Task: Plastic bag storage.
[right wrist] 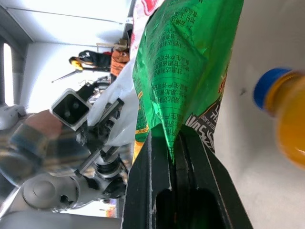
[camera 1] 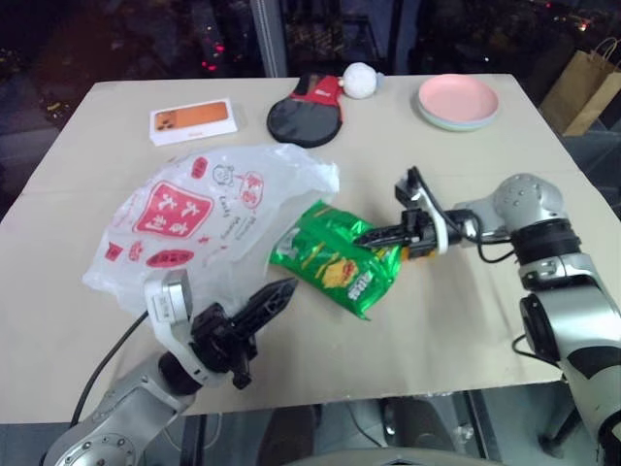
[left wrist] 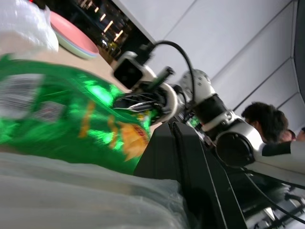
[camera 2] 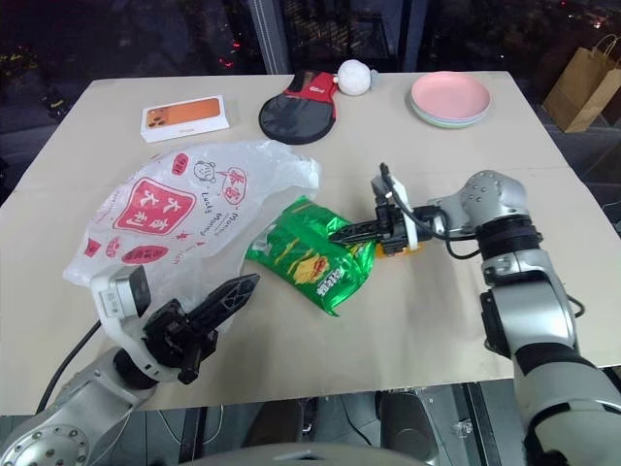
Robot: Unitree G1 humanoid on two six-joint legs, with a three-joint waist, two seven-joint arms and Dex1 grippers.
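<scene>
Nearest to us, our left gripper (camera 1: 277, 294) hangs low at the table's near edge with its two black fingers pressed together and the near hem of the plastic bag (camera 1: 199, 218) pinched between them. That bag, translucent white with red print, lies crumpled on the table (camera 1: 466, 320) with its near edge held up, stretching away from those tips. Its mouth seems to face our right gripper (camera 1: 374, 234), though we cannot tell how wide it gapes. Our right gripper is pinching the upper corner of the green snack packet (camera 1: 335, 260); in the right wrist view the foil (right wrist: 186, 71) runs straight down into the closed jaws. The packet's far end touches or overlaps the bag's edge nearest that gripper. Just behind the right fingers sits a small orange bottle with a blue cap (right wrist: 281, 114), close enough to be knocked. We judge the step in hand to be loading the packet into the bag. To do it well, we should keep the left gripper shut on the bag's edge to hold the mouth open, then slide the packet in low and flat, keeping the pinch firm so the slick foil does not slip.
</scene>
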